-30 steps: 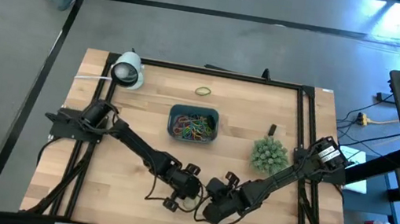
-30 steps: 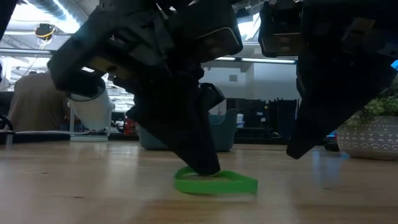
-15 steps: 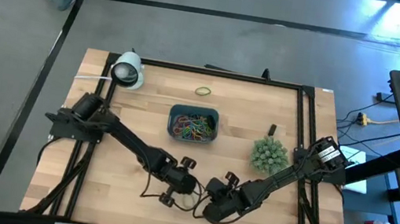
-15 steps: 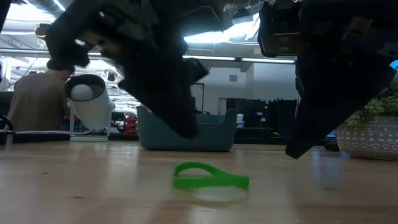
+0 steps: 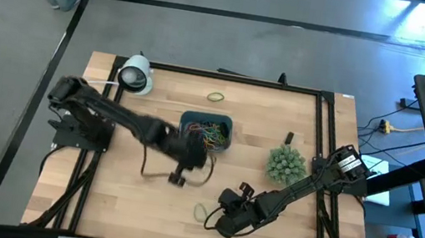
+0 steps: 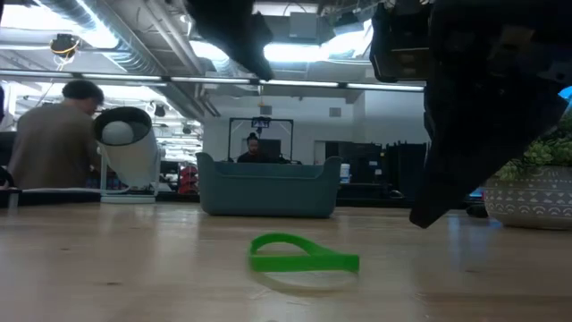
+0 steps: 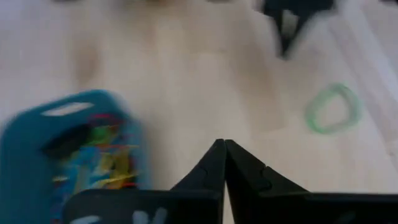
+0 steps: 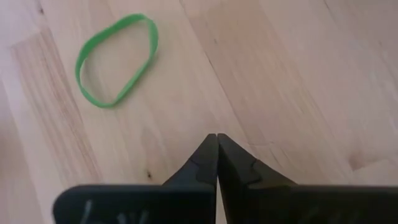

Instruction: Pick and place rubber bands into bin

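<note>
The blue bin (image 5: pixel 205 130) full of rubber bands (image 5: pixel 205 137) sits just beside the left gripper (image 7: pixel 224 149), which is pinched shut on nothing. The right gripper (image 8: pixel 216 142) is shut and empty too, near a green band (image 8: pixel 116 59) on the table (image 5: pixel 124 199). No writing can be read.

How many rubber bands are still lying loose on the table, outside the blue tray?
2: a green band near the right gripper, and another band beyond the tray. Arms may hide more.

No text, label, brand, number or sign can be read on anything shown in these views, on the table or in the room behind.
</note>
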You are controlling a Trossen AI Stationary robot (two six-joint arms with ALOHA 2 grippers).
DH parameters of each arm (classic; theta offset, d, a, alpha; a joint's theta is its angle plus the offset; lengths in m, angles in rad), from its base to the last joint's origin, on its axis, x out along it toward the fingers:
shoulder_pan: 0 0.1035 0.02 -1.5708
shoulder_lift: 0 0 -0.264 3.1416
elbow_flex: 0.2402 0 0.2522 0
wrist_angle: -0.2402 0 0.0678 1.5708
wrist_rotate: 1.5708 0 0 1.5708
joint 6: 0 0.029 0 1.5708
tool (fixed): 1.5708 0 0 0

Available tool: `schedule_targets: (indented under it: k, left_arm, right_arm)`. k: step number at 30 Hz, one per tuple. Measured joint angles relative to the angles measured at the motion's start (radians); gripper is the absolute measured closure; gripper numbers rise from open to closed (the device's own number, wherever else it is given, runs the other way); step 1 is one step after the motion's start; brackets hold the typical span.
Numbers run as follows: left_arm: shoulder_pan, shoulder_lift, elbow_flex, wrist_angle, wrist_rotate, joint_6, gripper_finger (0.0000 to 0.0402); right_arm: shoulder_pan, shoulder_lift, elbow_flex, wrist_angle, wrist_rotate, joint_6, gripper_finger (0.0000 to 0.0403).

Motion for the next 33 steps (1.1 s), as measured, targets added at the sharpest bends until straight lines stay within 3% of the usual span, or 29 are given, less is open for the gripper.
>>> schedule_targets:
  k: [5, 10, 13, 23, 33]
  left_arm:
    - [0.175, -0.046, -0.031, 0.056, 0.004, 0.041, 0.04]
    - [0.355, -0.027, -0.088, 0.175, 0.15, 0.045, 0.04]
    - [0.412, 0.001, -0.127, 0.222, 0.17, 0.048, 0.04]
    - [0.425, 0.089, -0.21, 0.289, 0.134, 0.143, 0.0391]
    - [0.413, 0.086, -0.217, 0.297, 0.134, 0.122, 0.0295]
  right_arm:
    - [0.0, 0.0, 0.0, 0.002, 0.0, -0.022, 0.0395]
    - [0.0, 0.0, 0.0, 0.012, 0.0, -0.043, 0.0395]
    - [0.0, 0.0, 0.0, 0.019, 0.0, -0.045, 0.0395]
    - [0.0, 0.0, 0.0, 0.032, 0.001, -0.05, 0.0395]
    - [0.0, 0.0, 0.0, 0.035, 0.001, -0.053, 0.0395]
